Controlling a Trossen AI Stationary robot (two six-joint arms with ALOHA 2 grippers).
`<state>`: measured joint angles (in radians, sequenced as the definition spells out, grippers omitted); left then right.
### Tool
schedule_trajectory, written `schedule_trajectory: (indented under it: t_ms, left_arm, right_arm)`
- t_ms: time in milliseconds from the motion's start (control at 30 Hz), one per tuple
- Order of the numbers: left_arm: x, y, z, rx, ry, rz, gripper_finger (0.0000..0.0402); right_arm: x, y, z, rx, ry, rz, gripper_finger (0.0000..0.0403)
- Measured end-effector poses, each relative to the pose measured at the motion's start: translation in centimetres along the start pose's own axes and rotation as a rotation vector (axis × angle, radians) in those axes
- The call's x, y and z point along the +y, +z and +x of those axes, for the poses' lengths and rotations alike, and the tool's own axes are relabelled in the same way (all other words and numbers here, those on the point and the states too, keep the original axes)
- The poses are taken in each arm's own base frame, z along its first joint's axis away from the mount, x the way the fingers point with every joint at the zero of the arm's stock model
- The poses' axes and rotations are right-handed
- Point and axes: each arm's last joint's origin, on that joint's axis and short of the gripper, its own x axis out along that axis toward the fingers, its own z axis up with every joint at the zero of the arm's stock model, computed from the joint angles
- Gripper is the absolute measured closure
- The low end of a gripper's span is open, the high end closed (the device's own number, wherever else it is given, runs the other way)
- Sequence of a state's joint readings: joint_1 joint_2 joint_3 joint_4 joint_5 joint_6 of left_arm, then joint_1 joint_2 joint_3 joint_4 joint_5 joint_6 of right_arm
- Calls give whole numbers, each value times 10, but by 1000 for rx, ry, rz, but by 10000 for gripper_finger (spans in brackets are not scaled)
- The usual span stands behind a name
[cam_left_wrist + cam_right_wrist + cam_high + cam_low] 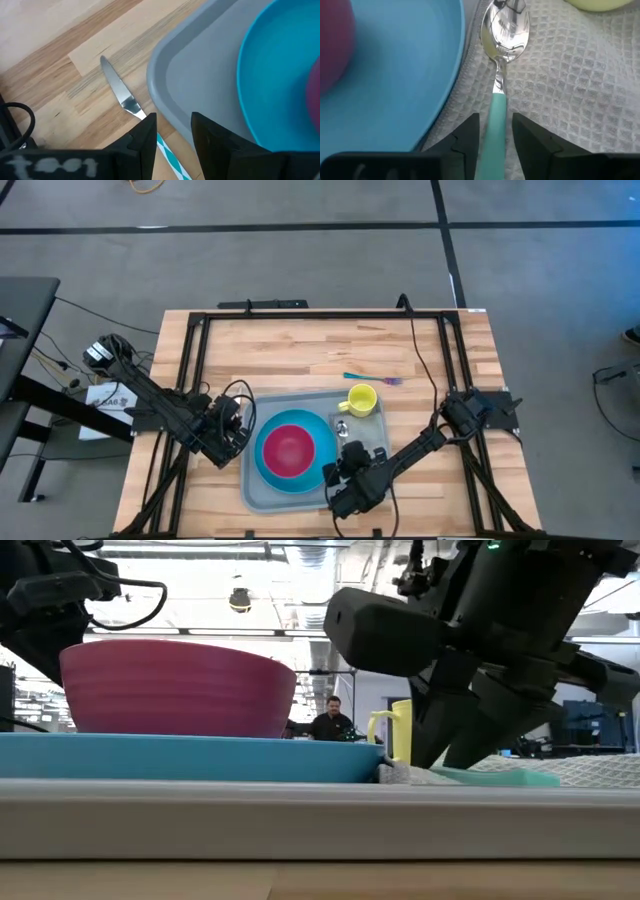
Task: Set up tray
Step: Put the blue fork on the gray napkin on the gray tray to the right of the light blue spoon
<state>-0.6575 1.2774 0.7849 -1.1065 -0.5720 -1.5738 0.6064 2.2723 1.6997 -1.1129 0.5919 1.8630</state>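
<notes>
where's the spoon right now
The spoon lies on the grey cloth in the tray, right of the blue plate, its bowl toward the yellow mug. The right gripper straddles its teal handle.

**Full tray, open table at the back**

The tray [262, 492] is crowded: a plate [318, 432] with a bowl [288, 450], a cup [361, 398] and a spoon [501, 40] on a cloth [570, 95]. Behind the tray, the wooden table [300, 345] lies open, except for one fork [368, 378].
</notes>
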Motion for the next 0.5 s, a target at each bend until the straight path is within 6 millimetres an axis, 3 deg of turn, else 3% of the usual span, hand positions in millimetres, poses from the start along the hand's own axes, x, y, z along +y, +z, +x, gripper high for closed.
schedule_trajectory:
  t_ms: [167,500]
  left_arm:
    - [0,0,0,9,0,0,290]
    - [0,-3,0,101,5,-83,290]
  right_arm:
    - [1,6,-9,-2,-10,-82,268]
    - [3,47,-70,-97,-43,-363,251]
